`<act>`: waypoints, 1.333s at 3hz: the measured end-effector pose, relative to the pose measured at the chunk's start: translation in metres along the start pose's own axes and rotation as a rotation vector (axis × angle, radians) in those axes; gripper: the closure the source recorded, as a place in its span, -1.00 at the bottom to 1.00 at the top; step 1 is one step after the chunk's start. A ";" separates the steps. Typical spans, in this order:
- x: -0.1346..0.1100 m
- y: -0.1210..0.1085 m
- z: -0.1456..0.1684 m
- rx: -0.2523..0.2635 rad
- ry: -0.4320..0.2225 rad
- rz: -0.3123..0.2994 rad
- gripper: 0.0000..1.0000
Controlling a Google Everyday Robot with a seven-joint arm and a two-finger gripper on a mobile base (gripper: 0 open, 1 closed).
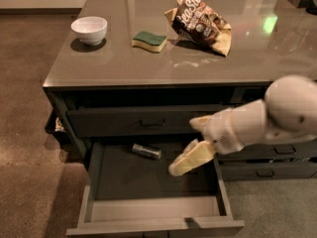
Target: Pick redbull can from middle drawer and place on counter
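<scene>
The bowl stands upright near the left rear of the counter. To its right, a green-and-yellow sponge lies flat on the counter, apart from the bowl. Further right, a crumpled brown snack bag lies on its side, just beside the sponge without touching it.

Below the counter edge, the top drawer with a small bar handle is closed. Beneath it, the middle drawer is pulled fully out, exposing its grey floor. The redbull can lies on its side on that floor, close to the back of the drawer and slightly left of centre. It is the only item visible in the drawer.

The gripper hangs over the right rear part of the open drawer, to the right of the can and apart from it. Its pale fingers are spread apart and hold nothing. The lower finger points down and left toward the drawer floor. The white arm enters from the right edge, in front of the narrower handled drawers, which are closed.
</scene>
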State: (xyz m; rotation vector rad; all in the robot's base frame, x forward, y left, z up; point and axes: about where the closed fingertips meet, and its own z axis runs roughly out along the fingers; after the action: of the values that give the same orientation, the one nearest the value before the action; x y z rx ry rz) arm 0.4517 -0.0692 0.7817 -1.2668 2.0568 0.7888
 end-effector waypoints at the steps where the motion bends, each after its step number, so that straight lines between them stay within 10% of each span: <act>1: -0.017 -0.001 0.019 0.008 -0.076 0.039 -1.00; 2: -0.017 -0.001 0.019 0.007 -0.076 0.040 -1.00; 4: 0.039 -0.029 0.114 -0.094 -0.060 0.178 -1.00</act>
State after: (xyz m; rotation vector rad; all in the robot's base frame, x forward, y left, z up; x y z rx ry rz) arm 0.4836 -0.0177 0.6738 -1.1051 2.1270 1.0024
